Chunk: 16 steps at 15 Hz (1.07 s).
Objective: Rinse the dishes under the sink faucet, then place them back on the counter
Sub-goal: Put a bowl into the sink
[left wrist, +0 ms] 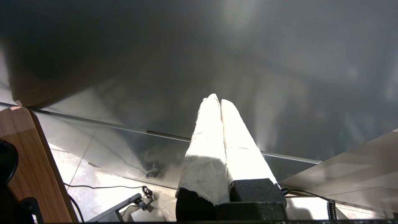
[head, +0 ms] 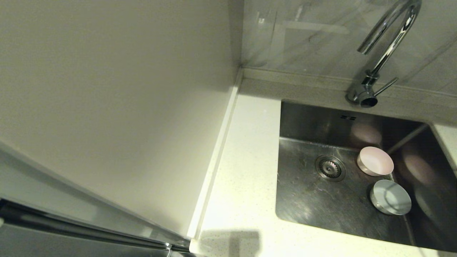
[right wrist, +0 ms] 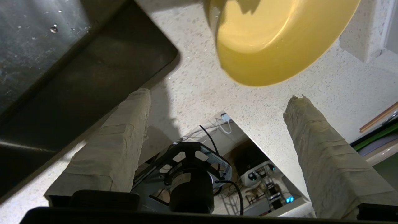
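Observation:
In the steel sink (head: pixel 303 200) a pale pink bowl (head: pixel 375 161) and a grey-blue bowl (head: pixel 390 197) rest at the right of the drain strainer (head: pixel 330 167). The chrome faucet (head: pixel 385 46) arches over the back rim, its lever (head: pixel 387 85) pointing right. Neither gripper shows in the head view. In the right wrist view the yellow bowl (right wrist: pixel 279 40) sits on the speckled counter (right wrist: pixel 192 81) beside the sink (right wrist: pixel 46 46). My right gripper (right wrist: pixel 217 99) is open just short of that bowl, touching nothing. My left gripper (left wrist: pixel 220 99) is parked and shut, with nothing in it.
A plain off-white side panel (head: pixel 107 89) rises along the counter's (head: pixel 242 171) left edge. A marbled wall (head: pixel 303 35) stands behind the back ledge. In the right wrist view the counter's front edge drops to cables and equipment (right wrist: pixel 261 177) below.

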### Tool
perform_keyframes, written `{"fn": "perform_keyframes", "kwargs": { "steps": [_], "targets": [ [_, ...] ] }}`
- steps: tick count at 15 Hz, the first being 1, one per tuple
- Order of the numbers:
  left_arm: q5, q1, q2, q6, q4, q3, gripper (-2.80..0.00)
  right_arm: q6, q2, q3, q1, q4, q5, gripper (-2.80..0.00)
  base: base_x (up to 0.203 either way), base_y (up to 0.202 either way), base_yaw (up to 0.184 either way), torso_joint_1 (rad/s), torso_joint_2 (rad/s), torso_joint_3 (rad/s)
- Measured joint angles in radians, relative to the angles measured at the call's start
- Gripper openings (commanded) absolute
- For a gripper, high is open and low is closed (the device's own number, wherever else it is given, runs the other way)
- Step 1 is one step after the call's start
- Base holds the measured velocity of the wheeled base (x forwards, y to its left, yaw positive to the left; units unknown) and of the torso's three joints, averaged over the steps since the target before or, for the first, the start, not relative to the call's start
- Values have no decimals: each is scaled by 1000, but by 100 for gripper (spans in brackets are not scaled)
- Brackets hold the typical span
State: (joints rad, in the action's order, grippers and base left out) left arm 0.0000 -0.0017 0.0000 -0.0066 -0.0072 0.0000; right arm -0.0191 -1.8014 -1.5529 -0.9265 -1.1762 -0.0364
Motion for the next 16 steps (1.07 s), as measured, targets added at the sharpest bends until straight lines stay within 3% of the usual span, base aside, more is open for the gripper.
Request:
{"fn": "perform_keyframes", "kwargs": {
  "steps": [7, 16],
  "targets": [
    [0, 0, 0, -1, 0, 0, -280, 3, -149, -83, -42, 0, 53, 0, 0, 0, 0, 0, 0, 0],
    [0, 0, 0, -1, 0, 0, -280, 1, -227, -79, -51, -5, 61, 0, 0, 0, 0, 0, 0, 0]
  ]
}}
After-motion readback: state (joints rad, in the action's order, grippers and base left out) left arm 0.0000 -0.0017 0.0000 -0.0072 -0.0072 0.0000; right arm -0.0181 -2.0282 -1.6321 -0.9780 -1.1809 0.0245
